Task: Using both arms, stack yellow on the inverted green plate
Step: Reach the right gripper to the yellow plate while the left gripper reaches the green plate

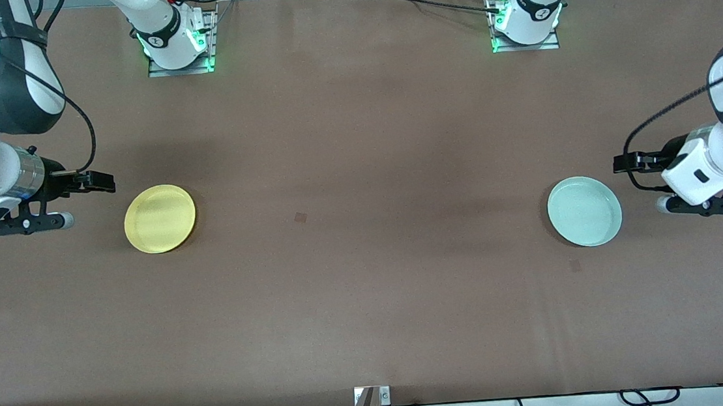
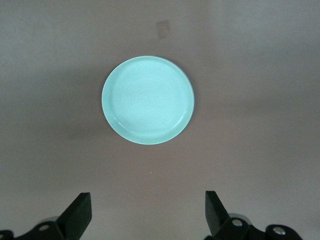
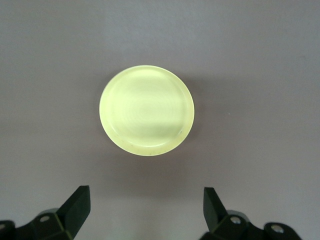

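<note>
Front view: I log a round yellow plate (image 1: 160, 218) at the right arm's end of the brown table (image 1: 369, 294), a mint-green plate (image 1: 585, 211) upright at the left arm's end. No readable writing.

Left wrist view: left gripper (image 2: 148, 212) over table beside the glossy green plate (image 2: 148, 100), fingers apart.

Right wrist view: right gripper (image 3: 147, 210) beside the smooth yellow plate (image 3: 146, 110), fingers apart.

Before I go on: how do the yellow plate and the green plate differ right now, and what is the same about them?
Colour: the yellow plate is plain yellow, the green plate pale mint. Place: the yellow plate lies toward the right arm's end of the table, beside the open right hand; the green plate lies toward the left arm's end, beside the open left hand, slightly nearer the front camera. Shared: both round, shallow, similar in size, hollow side up, untouched.
</note>
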Robot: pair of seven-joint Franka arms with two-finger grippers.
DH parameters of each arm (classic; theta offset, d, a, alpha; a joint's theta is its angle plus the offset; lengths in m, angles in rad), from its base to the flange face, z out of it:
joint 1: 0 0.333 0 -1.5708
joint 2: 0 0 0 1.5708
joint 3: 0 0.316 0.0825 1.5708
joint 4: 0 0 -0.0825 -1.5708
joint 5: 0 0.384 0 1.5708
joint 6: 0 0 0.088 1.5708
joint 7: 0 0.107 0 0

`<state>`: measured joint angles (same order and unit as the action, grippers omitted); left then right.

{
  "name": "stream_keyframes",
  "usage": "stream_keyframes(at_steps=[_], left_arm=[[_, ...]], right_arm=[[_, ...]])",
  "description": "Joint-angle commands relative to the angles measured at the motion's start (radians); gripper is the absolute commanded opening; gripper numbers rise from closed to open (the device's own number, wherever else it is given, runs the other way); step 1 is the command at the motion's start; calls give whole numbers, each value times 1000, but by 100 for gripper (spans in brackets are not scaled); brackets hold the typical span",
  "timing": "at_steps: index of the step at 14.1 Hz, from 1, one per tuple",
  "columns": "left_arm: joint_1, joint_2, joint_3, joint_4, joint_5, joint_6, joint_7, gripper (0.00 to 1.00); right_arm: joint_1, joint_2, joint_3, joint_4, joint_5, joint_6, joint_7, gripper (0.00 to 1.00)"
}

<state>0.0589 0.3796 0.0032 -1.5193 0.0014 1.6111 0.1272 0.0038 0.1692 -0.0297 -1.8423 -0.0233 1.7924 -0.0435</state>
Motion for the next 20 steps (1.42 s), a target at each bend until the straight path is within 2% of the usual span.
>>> stream_keyframes(at_steps=[1,3,7,11,14,17,18,20], left_arm=[[15,67,-14,-56,-14,140,20,100],[25,100,-14,-140,-14,330,23,100],[96,179,-17,-162,-53,455,181,100],[185,260,-17,-159,-295,493,431,100],[223,300,-17,-147,-354,517,534,100],[253,338,-17,-144,-466,518,639,99],[250,338,-17,-145,-494,518,653,97],[253,346,-17,-144,-497,518,655,81]], right_arm=[[-40,56,7,17,-1,-24,-12,100],[-56,94,7,14,2,-33,-12,100],[-79,177,7,15,2,-30,-24,100],[-116,271,7,18,6,7,-27,100],[-120,332,7,18,10,71,-27,100],[-130,375,7,20,10,117,-27,100],[-134,394,7,20,10,142,-27,100],[-140,421,7,20,10,168,-26,100]])
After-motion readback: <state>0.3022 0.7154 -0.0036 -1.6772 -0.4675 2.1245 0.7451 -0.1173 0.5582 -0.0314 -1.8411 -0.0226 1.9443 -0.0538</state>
